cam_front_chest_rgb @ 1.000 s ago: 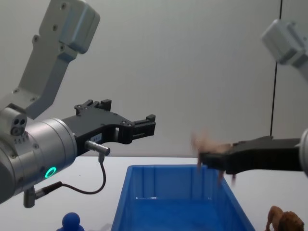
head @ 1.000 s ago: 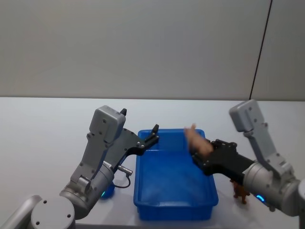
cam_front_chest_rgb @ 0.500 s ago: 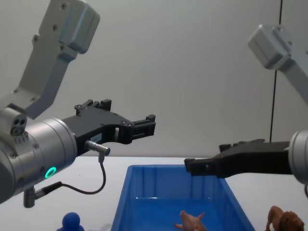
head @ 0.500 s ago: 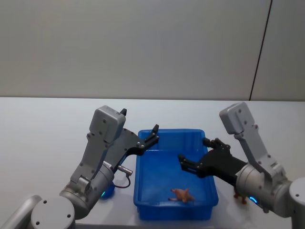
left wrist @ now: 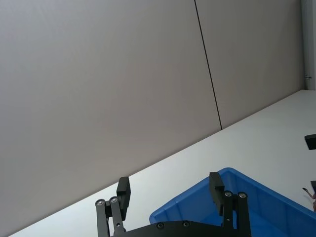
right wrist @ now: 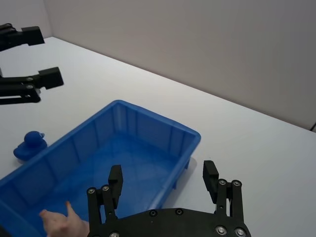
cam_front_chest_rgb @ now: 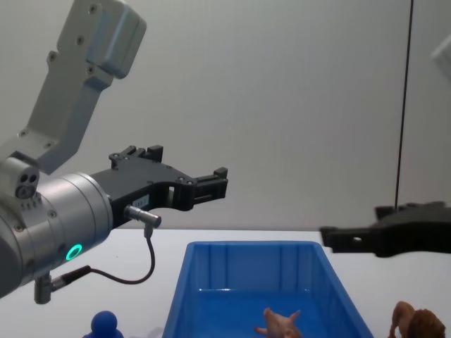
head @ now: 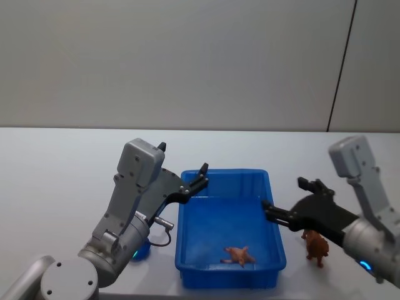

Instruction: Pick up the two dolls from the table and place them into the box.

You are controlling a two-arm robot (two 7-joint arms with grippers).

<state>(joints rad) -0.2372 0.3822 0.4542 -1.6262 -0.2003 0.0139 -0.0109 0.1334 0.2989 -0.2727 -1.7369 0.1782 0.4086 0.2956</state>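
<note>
The blue box [head: 206,279] stands on the white table in front of me. A pinkish-tan animal doll [head: 238,255] lies on its floor near the front, and shows in the chest view [cam_front_chest_rgb: 280,324] and right wrist view [right wrist: 61,223]. A brown lion doll [head: 315,246] stands on the table just right of the box, also low in the chest view [cam_front_chest_rgb: 417,325]. My right gripper [head: 283,194] hangs open and empty over the box's right rim, close above the lion. My left gripper [head: 201,177] hovers open and empty over the box's far left corner.
A small blue figure [cam_front_chest_rgb: 105,325] sits on the table left of the box, below my left arm, also in the right wrist view [right wrist: 30,144]. A cable loops under the left wrist [cam_front_chest_rgb: 144,246]. White tabletop stretches behind the box to a grey wall.
A second ago my right gripper held the pinkish-tan doll over the box; it opened and the doll dropped in. Since then that arm has drawn back to the right. The left arm has stayed still.
</note>
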